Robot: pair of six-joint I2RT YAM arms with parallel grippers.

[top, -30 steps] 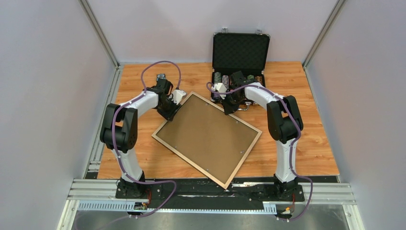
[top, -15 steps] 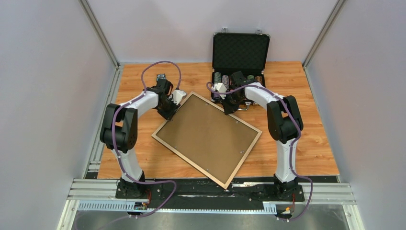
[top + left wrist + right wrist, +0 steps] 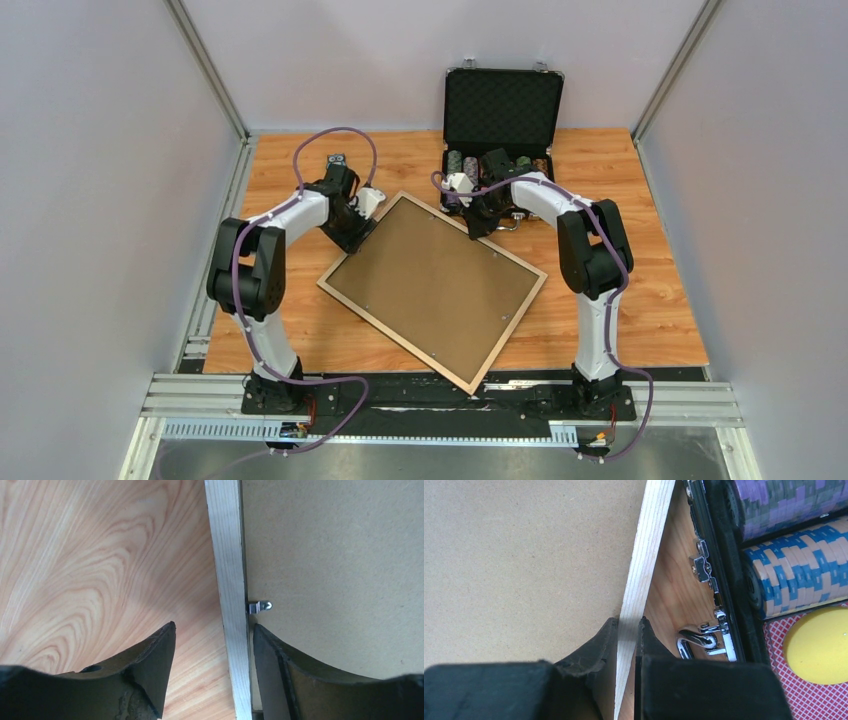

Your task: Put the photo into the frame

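On the wooden table (image 3: 640, 300) the frame (image 3: 229, 570) lies flat and skewed, back side up. A brown backing board (image 3: 430, 285) fills it edge to edge. The photo is not in view; if it is already in the frame, the board hides it. An open chip case (image 3: 502, 110) stands just beyond the frame's far right rail.

The right gripper (image 3: 626, 621) is clamped on that rail, one finger on each side, steadying the frame. The left gripper (image 3: 214, 627) has its jaws apart and straddles the adjacent far left rail, holding nothing. Its inner finger is over the board, just beside a small metal tab (image 3: 260, 606).

This looks like the closing step – securing the backing. The tab already reaches over the board, so the next move probably calls for a light, exact press on it, without shifting the frame.
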